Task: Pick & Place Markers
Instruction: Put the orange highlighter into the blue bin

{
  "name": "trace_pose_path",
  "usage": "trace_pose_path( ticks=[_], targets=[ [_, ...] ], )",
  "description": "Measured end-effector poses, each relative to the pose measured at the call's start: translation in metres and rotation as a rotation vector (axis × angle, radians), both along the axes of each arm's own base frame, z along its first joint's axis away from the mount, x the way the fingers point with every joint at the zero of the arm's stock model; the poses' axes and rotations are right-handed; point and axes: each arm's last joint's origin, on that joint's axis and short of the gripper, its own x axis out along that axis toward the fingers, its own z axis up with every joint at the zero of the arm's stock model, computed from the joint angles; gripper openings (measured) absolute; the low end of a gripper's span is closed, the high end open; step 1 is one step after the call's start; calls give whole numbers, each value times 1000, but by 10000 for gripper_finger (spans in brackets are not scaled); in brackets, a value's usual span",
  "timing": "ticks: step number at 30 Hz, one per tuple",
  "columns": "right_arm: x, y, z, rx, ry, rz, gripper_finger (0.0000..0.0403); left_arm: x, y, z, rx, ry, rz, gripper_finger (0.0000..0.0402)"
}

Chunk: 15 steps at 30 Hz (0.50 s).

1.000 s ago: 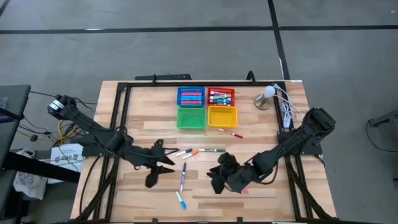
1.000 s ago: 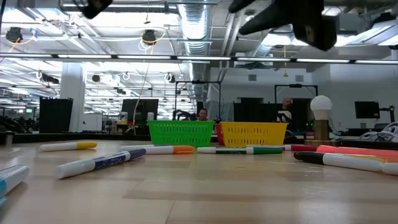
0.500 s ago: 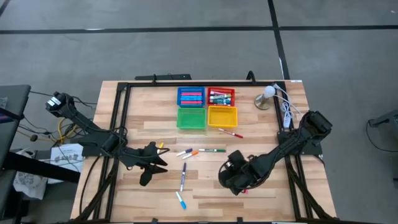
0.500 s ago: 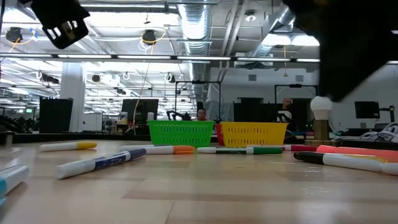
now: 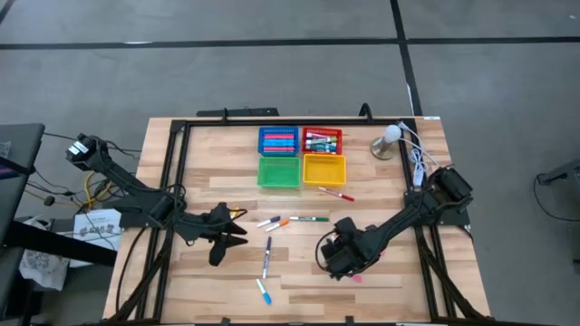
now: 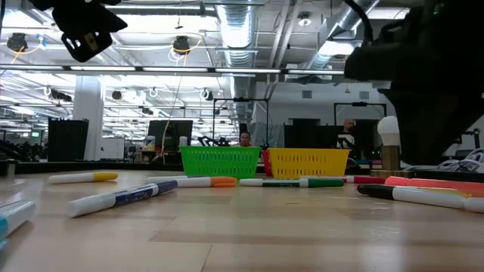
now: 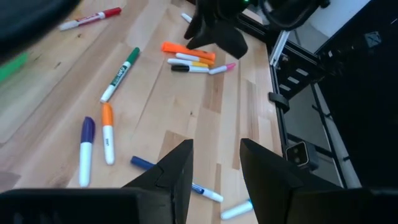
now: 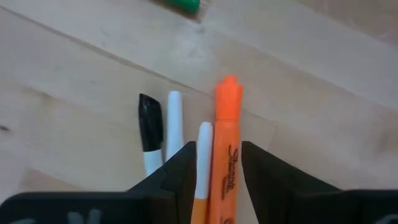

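Wooden table (image 5: 381, 186): right gripper (image 8: 216, 163) low, jaws spread astride orange highlighter (image 8: 224, 143) (white and black markers just beside). Best centre, then pinch only orange. Left gripper (image 7: 216, 163) hovering, parted, empty.

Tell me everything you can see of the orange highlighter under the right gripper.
The orange highlighter is a thick, bright orange plastic marker with a stepped cap and black lettering along its barrel. It lies flat on the wooden table, lined up with the open gap of the right gripper just above it. A white-capped marker lies alongside it, touching or nearly so. Its near end is hidden under the gripper.
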Motion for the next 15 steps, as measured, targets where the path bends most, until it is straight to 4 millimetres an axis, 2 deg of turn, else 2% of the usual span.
trace_pose_path(
  ticks=[6, 11, 15],
  targets=[
    [2, -4, -8, -42, 33, 72, 144, 0, 0, 0, -2, -1, -1, 131],
    [1, -14, -14, -65, 54, 65, 156, 0, 0, 0, -4, -4, -1, 131],
    [3, -21, -28, -24, 28, 89, 157, 0, 0, 0, -4, -5, 0, 131]
  ],
)
